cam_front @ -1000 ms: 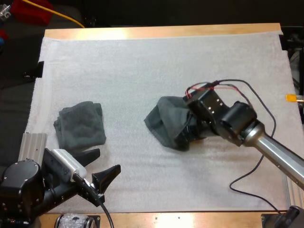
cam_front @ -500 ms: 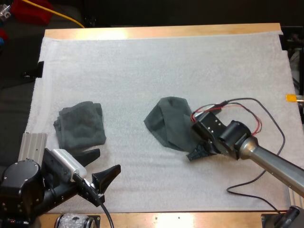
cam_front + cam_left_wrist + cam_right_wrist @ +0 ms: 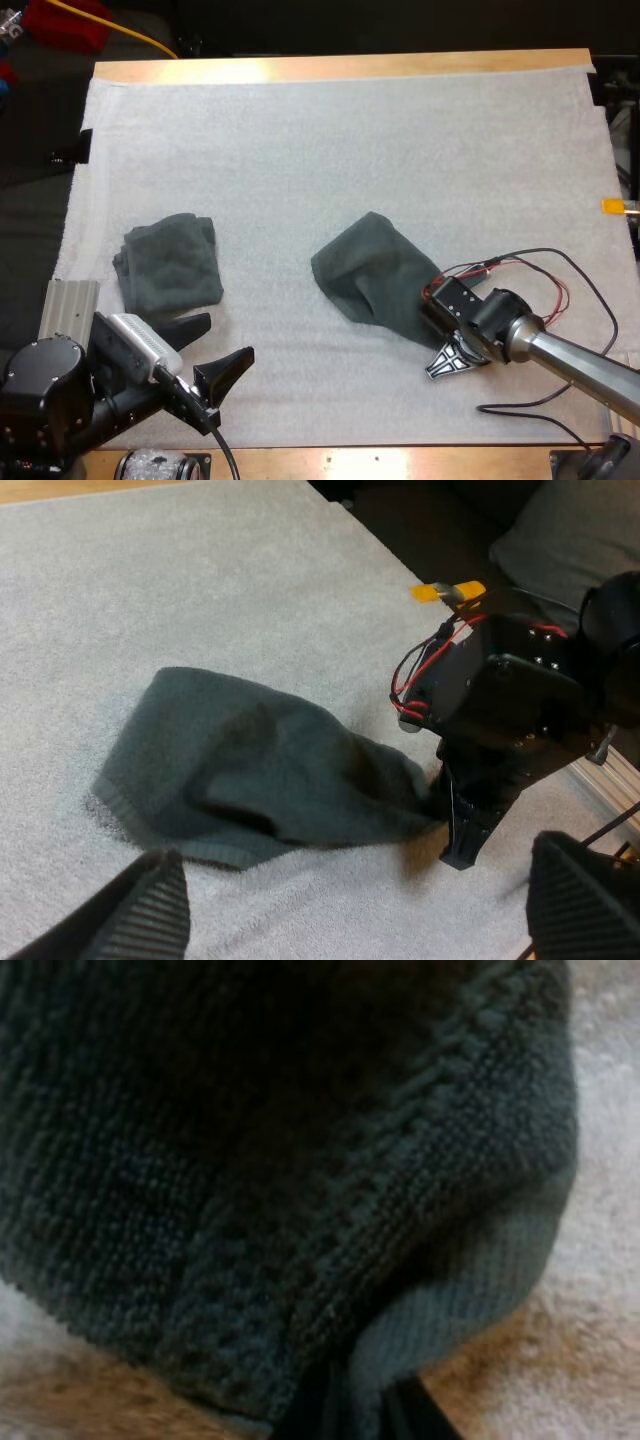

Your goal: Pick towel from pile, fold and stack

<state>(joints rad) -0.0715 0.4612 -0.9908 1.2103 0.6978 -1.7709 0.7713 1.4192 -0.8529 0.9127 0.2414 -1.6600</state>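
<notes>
Toward the near right of the mat (image 3: 300, 130), your right gripper (image 3: 440, 352) pinches a corner of the crumpled towel (image 3: 368, 268), which lies toward centre; cloth hides the pinch point. Your left gripper (image 3: 218, 350) stands spread, clear of the folded towel (image 3: 170, 265).

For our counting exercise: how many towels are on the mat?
2. A folded towel lies at the left of the mat; a loose towel lies right of centre, its corner pinched by the right gripper. None seems hidden.
</notes>
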